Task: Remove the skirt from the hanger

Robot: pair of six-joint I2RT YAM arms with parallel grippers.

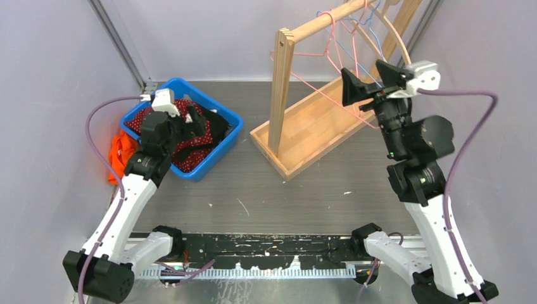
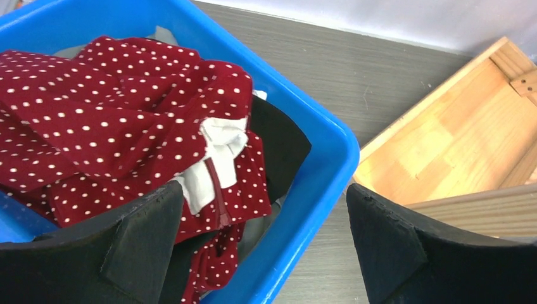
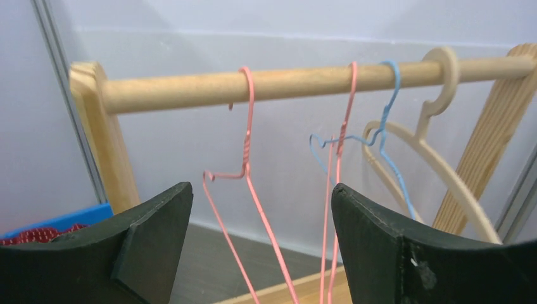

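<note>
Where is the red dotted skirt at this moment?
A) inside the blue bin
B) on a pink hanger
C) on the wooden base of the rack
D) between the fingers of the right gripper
A: the skirt lies crumpled inside the blue bin, and the hangers are bare.

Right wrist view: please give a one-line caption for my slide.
Open right hand facing a wooden rail with four bare hangers: two pink, one blue, one beige.

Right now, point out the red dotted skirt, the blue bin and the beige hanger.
red dotted skirt (image 2: 114, 107), left wrist view, on the middle of the bunched fabric.
blue bin (image 2: 332, 149), left wrist view, on its rim at the corner.
beige hanger (image 3: 432, 104), right wrist view, on the neck below its hook.
</note>
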